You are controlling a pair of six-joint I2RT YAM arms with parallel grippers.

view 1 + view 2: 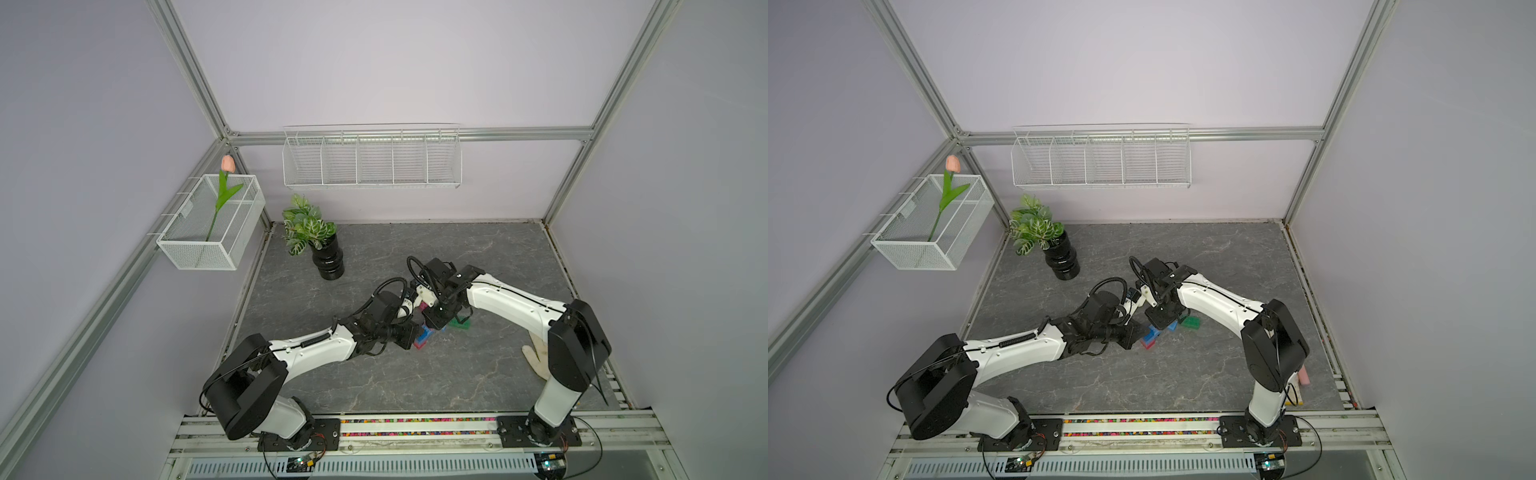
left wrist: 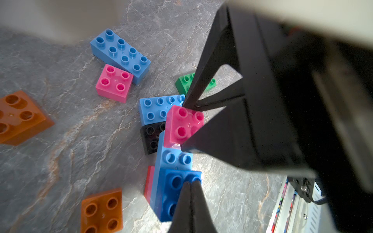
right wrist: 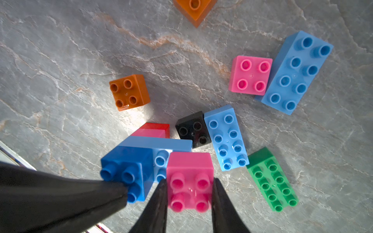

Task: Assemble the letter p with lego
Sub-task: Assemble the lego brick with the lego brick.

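Assembly is part-built. A stack (image 3: 157,143) of red, pink, light-blue and dark-blue lego stands mid-table. The right gripper (image 3: 190,181) pinches a pink brick (image 3: 189,161) on the light-blue layer. The left gripper (image 2: 190,183), jaws pressed together, bears on the dark-blue brick (image 2: 173,181). Loose bricks (image 3: 129,91) lie around, so the P is judged unfinished. The basket (image 1: 199,253) holds a tulip (image 1: 227,164); the wall rack (image 1: 374,166) shows nothing inside.

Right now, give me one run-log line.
left gripper: shut, tips on dark blue brick | right gripper: shut on pink square brick
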